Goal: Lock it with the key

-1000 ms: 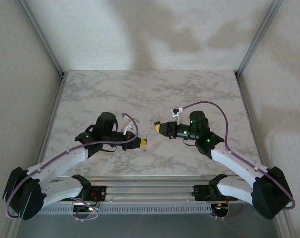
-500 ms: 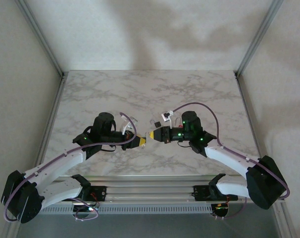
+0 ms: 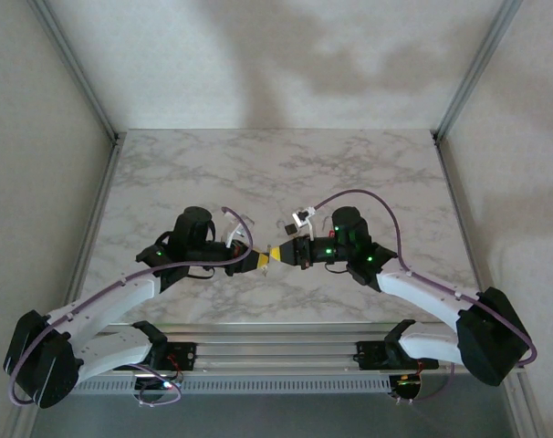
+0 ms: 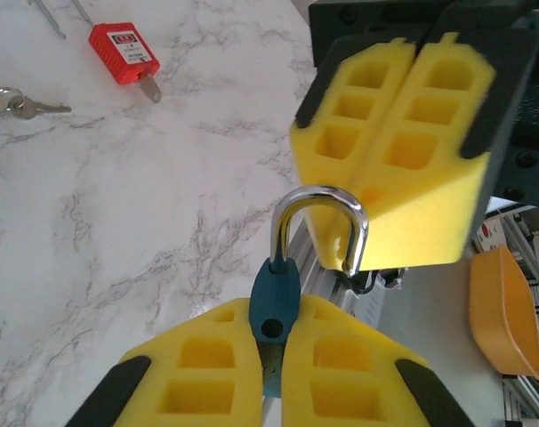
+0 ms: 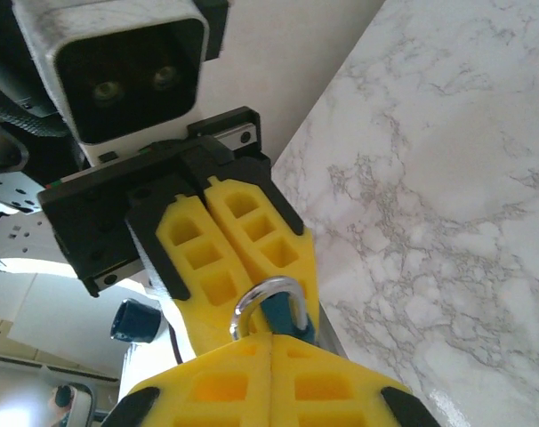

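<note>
A small blue padlock [image 4: 275,307] is pinched by its body between the yellow pads of my left gripper [image 4: 278,334], which is shut on it. Its silver shackle [image 4: 321,200] stands swung open, free end hanging loose. My right gripper [image 4: 390,227] is shut tip to tip against the left one, its pads touching the shackle. From the right wrist view the shackle [image 5: 268,298] and blue body [image 5: 287,318] sit just above my shut right gripper [image 5: 269,345]. Seen from above, the two grippers [image 3: 261,259] [image 3: 282,254] meet over the table's front. Keys [image 4: 12,102] on a ring lie on the marble.
A red padlock [image 4: 123,52] lies on the marble table [image 3: 276,173] beyond the keys. An orange bowl [image 4: 505,311] sits below the table's near edge, past the aluminium rail [image 3: 276,351]. Frame posts rise at the back corners.
My right arm has swung left and brought its gripper up against the padlock in the left gripper, its jaws going from slightly apart to shut. The left arm has barely moved.
</note>
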### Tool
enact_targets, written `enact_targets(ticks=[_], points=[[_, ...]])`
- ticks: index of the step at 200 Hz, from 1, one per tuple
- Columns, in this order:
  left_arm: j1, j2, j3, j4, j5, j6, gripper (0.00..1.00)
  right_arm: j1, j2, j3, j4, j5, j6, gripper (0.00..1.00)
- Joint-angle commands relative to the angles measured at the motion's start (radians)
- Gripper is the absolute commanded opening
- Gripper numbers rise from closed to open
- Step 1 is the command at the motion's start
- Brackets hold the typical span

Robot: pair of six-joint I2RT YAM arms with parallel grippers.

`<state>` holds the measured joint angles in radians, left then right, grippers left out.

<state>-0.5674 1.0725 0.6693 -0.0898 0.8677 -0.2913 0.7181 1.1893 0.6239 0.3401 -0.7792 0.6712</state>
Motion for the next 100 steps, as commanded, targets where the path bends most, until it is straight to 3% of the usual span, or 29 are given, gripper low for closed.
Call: enact_targets(ticks=[1,31,100], points=[[0.001,0.004,-0.002,0.007,0.012,0.004,0.00,0.011,-0.035,0.020,0.031,0.014,-0.029,0.10],[-0.005,0.010,-0.003,0.009,0.031,0.003,0.00,0.014,-0.016,0.017,0.049,0.029,-0.014,0.14],[-0.020,0.012,-0.007,0.022,0.062,-0.003,0.00,0.024,0.030,0.018,0.084,0.067,0.011,0.11]])
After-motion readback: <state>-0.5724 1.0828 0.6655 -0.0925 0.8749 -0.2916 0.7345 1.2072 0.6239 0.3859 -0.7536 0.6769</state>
